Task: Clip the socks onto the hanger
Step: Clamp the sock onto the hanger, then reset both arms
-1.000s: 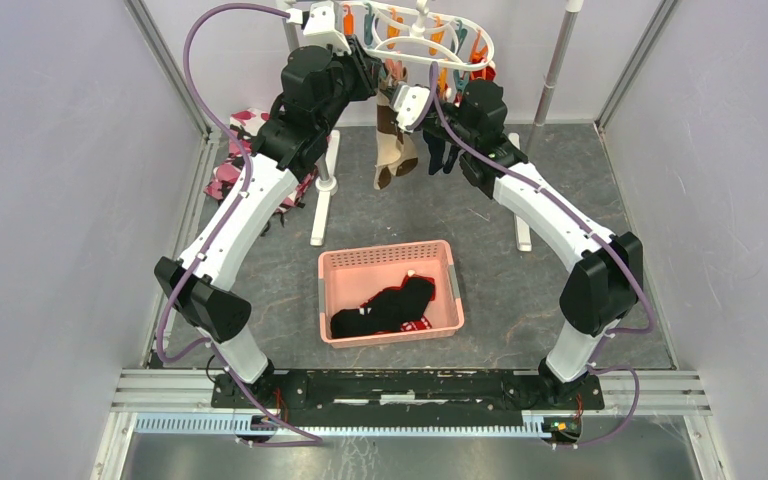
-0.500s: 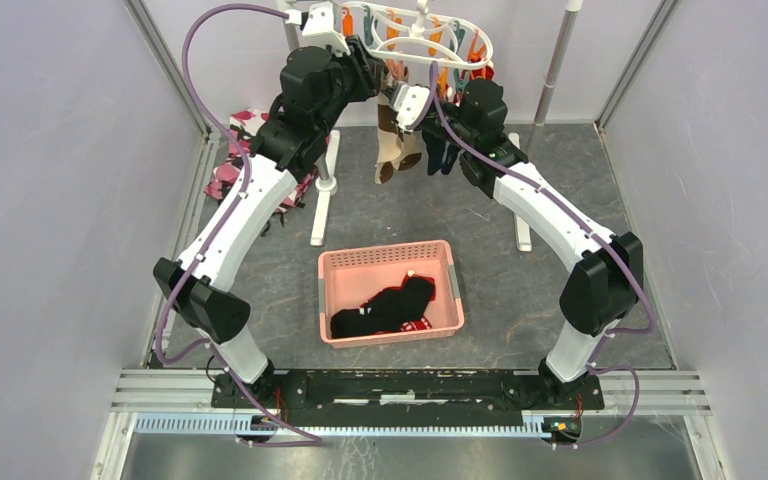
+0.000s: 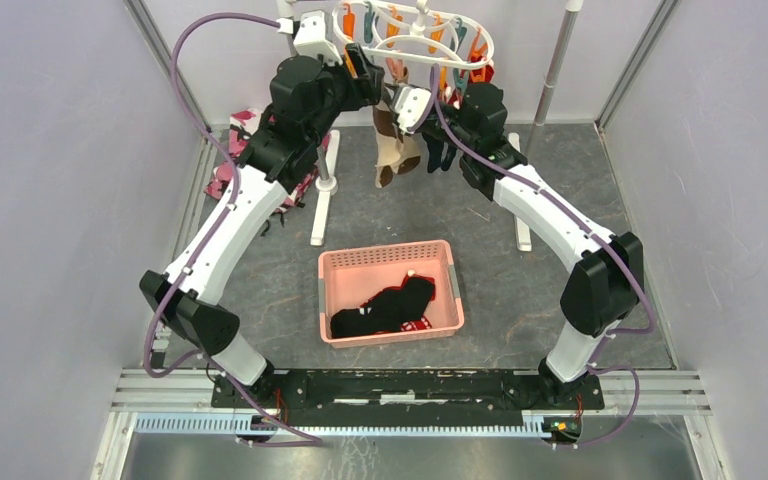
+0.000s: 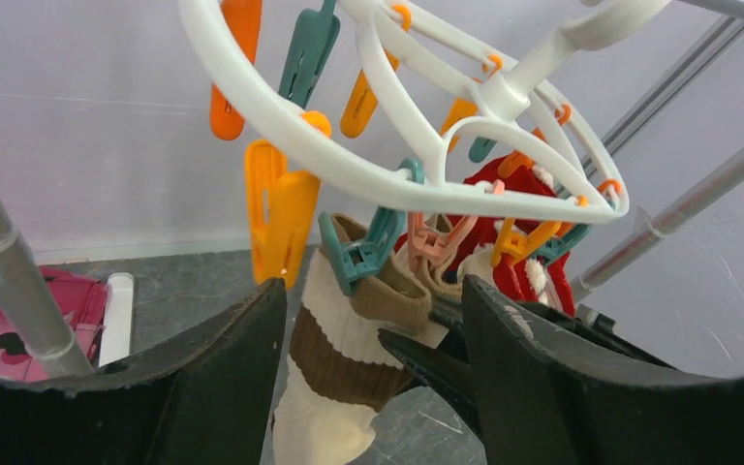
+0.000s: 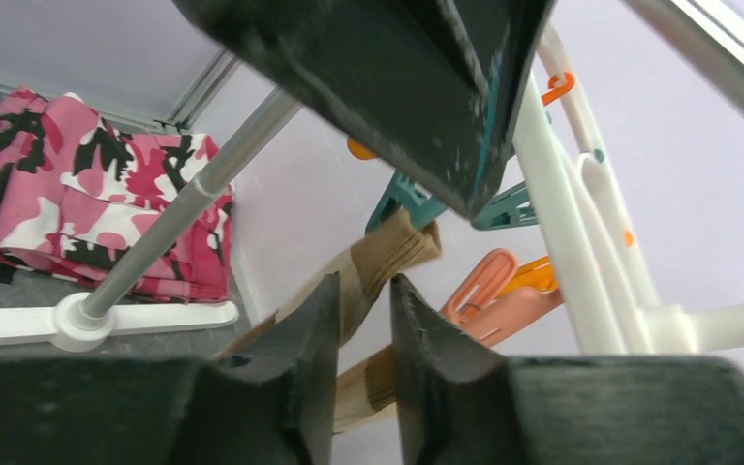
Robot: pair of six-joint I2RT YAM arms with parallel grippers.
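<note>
Nearest you, both arms are bolted at the edge of the grey table [image 3: 505, 290]. Just beyond them sits a pink basket [image 3: 388, 257] with black socks [image 3: 390, 305] lying in it. From there your left arm [image 3: 230, 220] and right arm [image 3: 550, 215] reach up and away, bending in toward each other.

The left gripper [image 4: 373, 300] has its fingers spread wide with a beige striped sock [image 4: 349, 358] showing between them. The sock hangs from a teal clip [image 4: 363, 257].

On the right gripper [image 5: 363, 286] the fingers are only a narrow slit apart. The sock shows in that gap, but you cannot tell whether they pinch it.

Above hangs the white hanger [image 4: 281, 124], with a red sock [image 4: 504, 179] clipped on farther back. Behind it are a grey rack pole [image 5: 184, 208], a pink camouflage cloth [image 5: 77, 184] and lilac walls [image 3: 50, 200].
</note>
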